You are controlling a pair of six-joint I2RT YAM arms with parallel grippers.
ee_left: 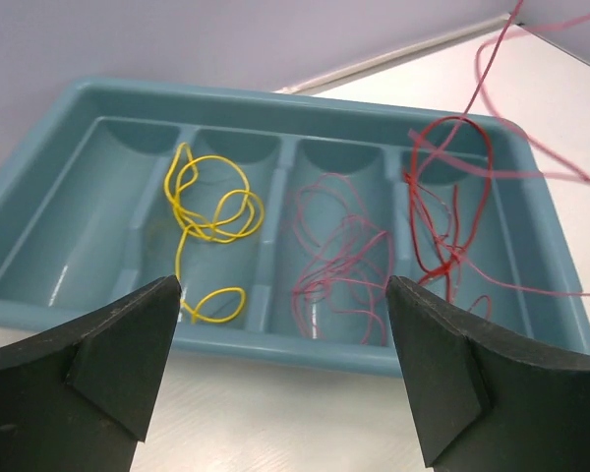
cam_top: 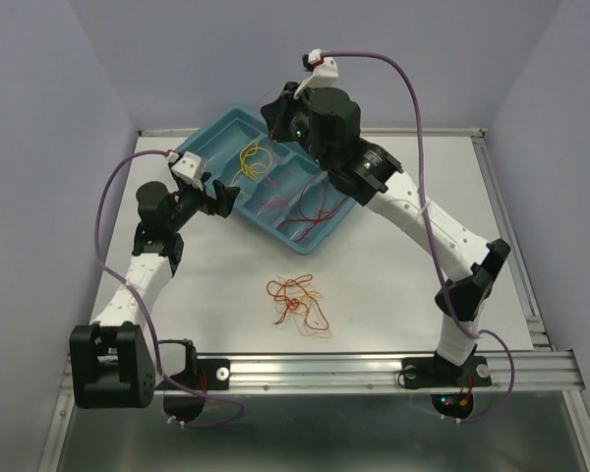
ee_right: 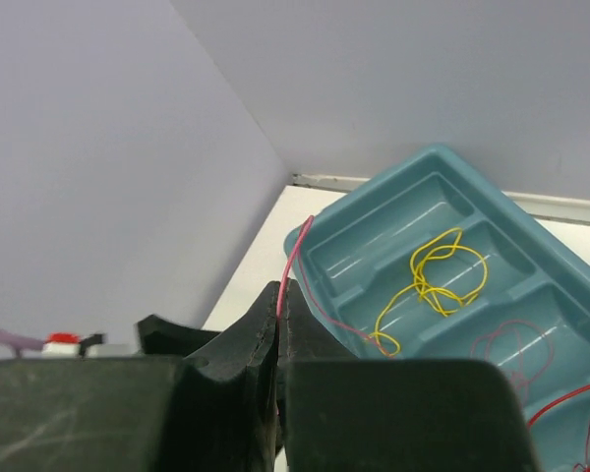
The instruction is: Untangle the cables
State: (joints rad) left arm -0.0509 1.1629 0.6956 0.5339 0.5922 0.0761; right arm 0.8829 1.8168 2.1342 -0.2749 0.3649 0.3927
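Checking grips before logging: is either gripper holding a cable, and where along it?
Right gripper pinches a thin pink cable somewhere along its length; no end shows. Left gripper is open, empty.
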